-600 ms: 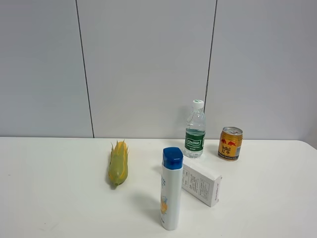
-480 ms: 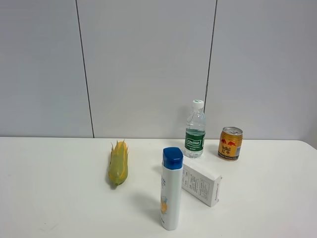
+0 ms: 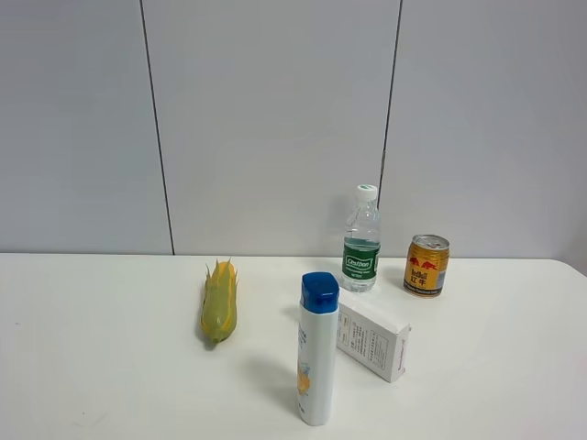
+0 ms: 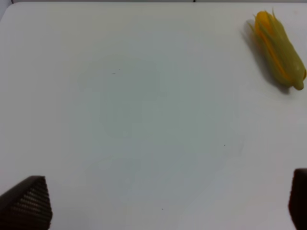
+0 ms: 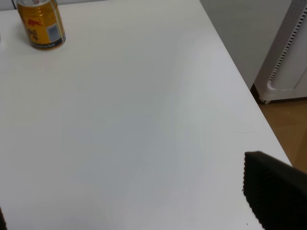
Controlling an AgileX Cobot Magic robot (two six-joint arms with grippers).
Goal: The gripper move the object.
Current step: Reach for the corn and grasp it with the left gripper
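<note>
The ear of corn [image 3: 219, 302] lies on the white table [image 3: 110, 367] left of centre, spiky leaf tips toward the wall. It also shows in the left wrist view [image 4: 280, 50], far from the fingers. My left gripper [image 4: 163, 206] is open and empty above bare table, only its two black fingertips [image 4: 29, 201] showing at the frame's corners. My right gripper [image 5: 129, 201] is open and empty over the table's right part, with one black fingertip [image 5: 273, 191] clearly visible. Neither gripper shows in the exterior high view.
A white blue-capped bottle [image 3: 317, 348] stands in front of a white box [image 3: 371, 341]. A clear water bottle [image 3: 361, 240] and a gold can [image 3: 426, 265] stand near the wall; the can also shows in the right wrist view [image 5: 41, 24]. The table's right edge [image 5: 240, 81] drops to the floor.
</note>
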